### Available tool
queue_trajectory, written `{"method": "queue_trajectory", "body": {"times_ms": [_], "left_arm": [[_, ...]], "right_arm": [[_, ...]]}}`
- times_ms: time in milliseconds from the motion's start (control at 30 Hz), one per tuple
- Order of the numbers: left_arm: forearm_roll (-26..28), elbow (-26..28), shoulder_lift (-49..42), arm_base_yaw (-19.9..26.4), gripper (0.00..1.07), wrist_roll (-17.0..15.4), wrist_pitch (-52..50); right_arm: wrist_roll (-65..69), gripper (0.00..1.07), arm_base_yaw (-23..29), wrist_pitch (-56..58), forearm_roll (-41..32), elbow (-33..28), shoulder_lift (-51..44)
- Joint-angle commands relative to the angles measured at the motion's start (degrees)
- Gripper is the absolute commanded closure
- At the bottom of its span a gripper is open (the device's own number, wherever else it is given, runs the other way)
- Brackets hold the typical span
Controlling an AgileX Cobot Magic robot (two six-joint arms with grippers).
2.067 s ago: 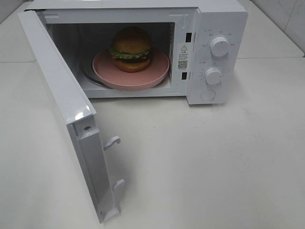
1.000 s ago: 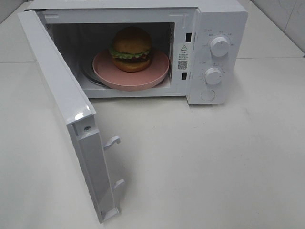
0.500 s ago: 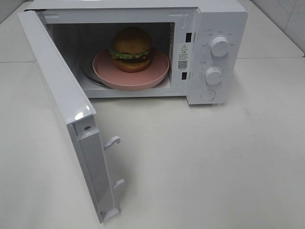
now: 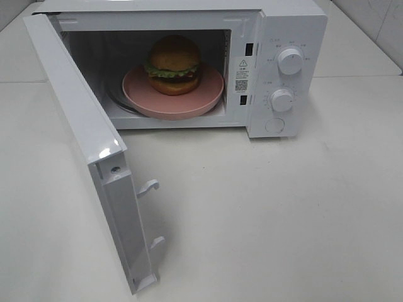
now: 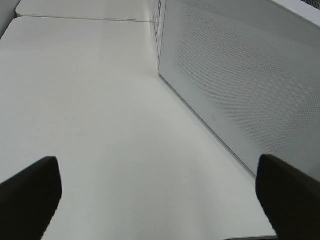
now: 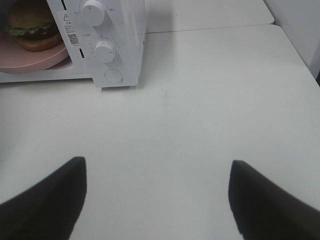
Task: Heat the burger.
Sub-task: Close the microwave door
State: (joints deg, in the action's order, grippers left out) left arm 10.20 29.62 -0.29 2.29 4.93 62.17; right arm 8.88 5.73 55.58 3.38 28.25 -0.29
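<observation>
Seeing the burger [image 4: 174, 65] upright on a pink plate [image 4: 208, 100], inside the cavity of a white microwave [image 4: 296, 25]. Reading the door [image 4: 75, 126] as swung fully open, with 2 latch hooks showing on its free edge. Counting 2 knobs [image 4: 289, 61] plus 1 round button [image 4: 274, 125] on the panel. Finding left gripper [image 5: 160, 200] low over the table [image 4: 283, 220] near the door's mesh face, spread wide, gripping nothing. Finding right gripper [image 6: 157, 200] over bare table in front of the panel, also spread, gripping nothing.
</observation>
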Motion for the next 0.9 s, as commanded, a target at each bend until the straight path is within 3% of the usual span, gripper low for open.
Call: {"method": "queue_trajectory", "body": {"times_ms": [33, 400, 467, 567, 633, 900], "left_arm": [[0.5, -0.1, -0.4, -0.3, 0.09, -0.3, -0.9], [1.1, -0.1, -0.4, -0.3, 0.09, -0.5, -0.9], [4.6, 0.3, -0.4, -0.3, 0.09, -0.6, -2.1], [5.7, 0.6, -0.3, -0.3, 0.09, -0.6, -3.2], [7.3, 1.4, 0.0, -0.3, 0.09, -0.1, -11.0], [5.8, 1.3, 5.7, -0.3, 0.09, 0.4, -16.8]], "right_arm": [[-0.9, 0.32, -0.3, -0.5, -0.1, -0.1, -1.4], [-0.9, 0.32, -0.3, -0.5, -0.1, -0.1, -1.4], [-0.9, 0.32, -0.3, -0.5, -0.1, -0.1, -1.4], [-0.9, 0.32, -0.3, -0.5, -0.1, -0.1, -1.4], [-0.9, 0.32, -0.3, -0.5, -0.1, -0.1, -1.4], [-0.9, 0.32, -0.3, -0.5, -0.1, -0.1, -1.4]]}}
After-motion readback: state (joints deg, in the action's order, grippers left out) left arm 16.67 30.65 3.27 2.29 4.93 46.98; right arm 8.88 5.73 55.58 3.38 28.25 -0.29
